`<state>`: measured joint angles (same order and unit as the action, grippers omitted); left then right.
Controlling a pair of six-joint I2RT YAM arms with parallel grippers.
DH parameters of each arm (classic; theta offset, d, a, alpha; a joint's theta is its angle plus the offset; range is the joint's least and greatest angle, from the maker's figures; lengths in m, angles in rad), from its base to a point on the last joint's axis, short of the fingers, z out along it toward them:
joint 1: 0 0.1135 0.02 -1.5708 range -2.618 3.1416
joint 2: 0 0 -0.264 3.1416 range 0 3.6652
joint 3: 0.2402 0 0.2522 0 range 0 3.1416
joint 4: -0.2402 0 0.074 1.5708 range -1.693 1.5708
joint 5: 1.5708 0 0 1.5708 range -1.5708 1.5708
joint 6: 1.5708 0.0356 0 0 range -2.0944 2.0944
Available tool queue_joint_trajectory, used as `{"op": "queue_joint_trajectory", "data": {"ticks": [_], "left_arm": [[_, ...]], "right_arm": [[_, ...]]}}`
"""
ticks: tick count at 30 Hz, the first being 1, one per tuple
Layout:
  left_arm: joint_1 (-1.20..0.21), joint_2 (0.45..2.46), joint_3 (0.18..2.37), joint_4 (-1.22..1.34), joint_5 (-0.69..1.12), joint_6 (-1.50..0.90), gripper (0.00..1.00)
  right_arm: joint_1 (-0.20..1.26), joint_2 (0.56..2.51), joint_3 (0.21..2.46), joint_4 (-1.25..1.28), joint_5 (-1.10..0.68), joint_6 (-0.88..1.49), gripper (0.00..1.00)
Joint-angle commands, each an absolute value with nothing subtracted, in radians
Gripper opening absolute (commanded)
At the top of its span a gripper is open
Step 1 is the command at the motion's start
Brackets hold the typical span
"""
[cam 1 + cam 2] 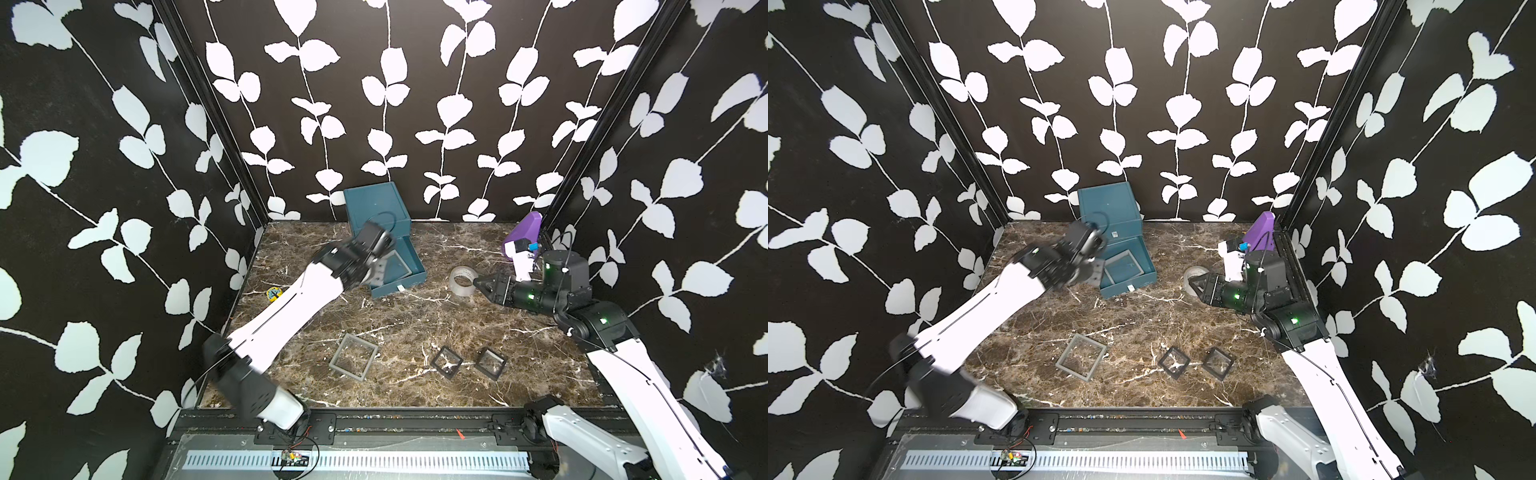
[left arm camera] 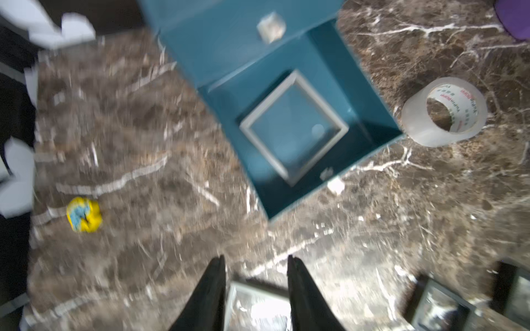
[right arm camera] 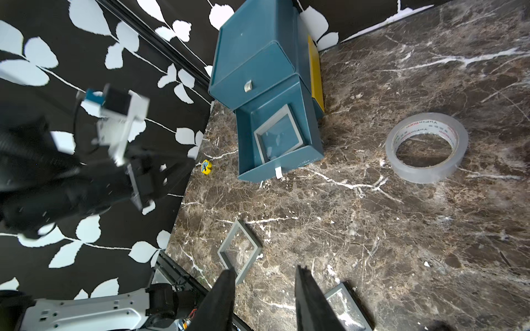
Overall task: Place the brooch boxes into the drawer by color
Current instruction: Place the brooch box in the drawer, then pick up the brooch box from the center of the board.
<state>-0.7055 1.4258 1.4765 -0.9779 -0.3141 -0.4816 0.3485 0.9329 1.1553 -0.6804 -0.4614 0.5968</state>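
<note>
Brooch box, grey square frame with clear centre (image 1: 353,358), lies flat on marble tabletop (image 1: 415,316) in front of teal three-drawer chest (image 1: 376,203). Likely light, stiff: pinch one frame rail, spare centre. Your left tool (image 2: 256,258), right tool (image 3: 265,269): parted, empty.

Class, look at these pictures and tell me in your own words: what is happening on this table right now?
Two robot arms are sorting brooch boxes into a teal chest. One drawer is pulled open, and a grey box lies inside it. The left gripper hovers near that drawer, jaws open and empty. The right gripper, also open and empty, sits by the tape roll. A second grey box and two black boxes lie on the table, not yet put away.
</note>
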Motion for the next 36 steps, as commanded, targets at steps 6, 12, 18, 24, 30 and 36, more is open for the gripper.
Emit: {"op": "queue_joint_trajectory", "data": {"ticks": [6, 12, 18, 24, 30, 36], "left_arm": [[-0.707, 1.154, 1.05, -1.014, -0.243, -0.695, 0.34], [-0.707, 1.122, 0.882, -1.044, -0.216, -0.71, 0.37], [-0.707, 1.181, 0.818, -0.999, -0.186, -0.694, 0.38], [-0.612, 1.259, 0.795, -0.93, -0.128, -0.595, 0.37], [-0.561, 1.327, 0.792, -0.879, -0.068, -0.513, 0.36], [-0.55, 1.378, 0.783, -0.86, -0.066, -0.494, 0.32]], "right_arm": [[0.345, 0.898, 1.098, -0.661, -0.509, 0.573, 0.37], [0.345, 0.885, 1.069, -0.638, -0.526, 0.596, 0.37], [0.345, 0.885, 1.063, -0.628, -0.535, 0.606, 0.37], [0.344, 0.884, 1.025, -0.58, -0.617, 0.641, 0.38], [0.35, 0.888, 0.951, -0.51, -0.747, 0.69, 0.39], [0.359, 0.89, 0.9, -0.475, -0.75, 0.711, 0.4]]}}
